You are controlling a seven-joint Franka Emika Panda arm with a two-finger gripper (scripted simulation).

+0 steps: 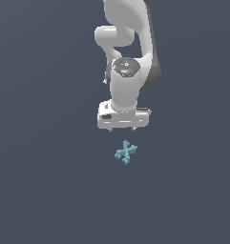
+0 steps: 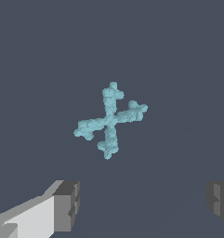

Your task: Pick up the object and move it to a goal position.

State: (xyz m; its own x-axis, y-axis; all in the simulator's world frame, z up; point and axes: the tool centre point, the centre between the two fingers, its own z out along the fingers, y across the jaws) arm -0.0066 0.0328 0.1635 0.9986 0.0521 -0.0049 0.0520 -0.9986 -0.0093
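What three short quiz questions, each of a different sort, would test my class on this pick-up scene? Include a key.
1. True or false: the gripper already holds the teal X-shaped piece.
2. The gripper's fingers are: A) spread apart, B) pressed together.
3. Fill in: in the wrist view, the piece has ___ knobbly arms.

Key: 1 false, the piece lies apart from the gripper, untouched. 2 A. 3 four.
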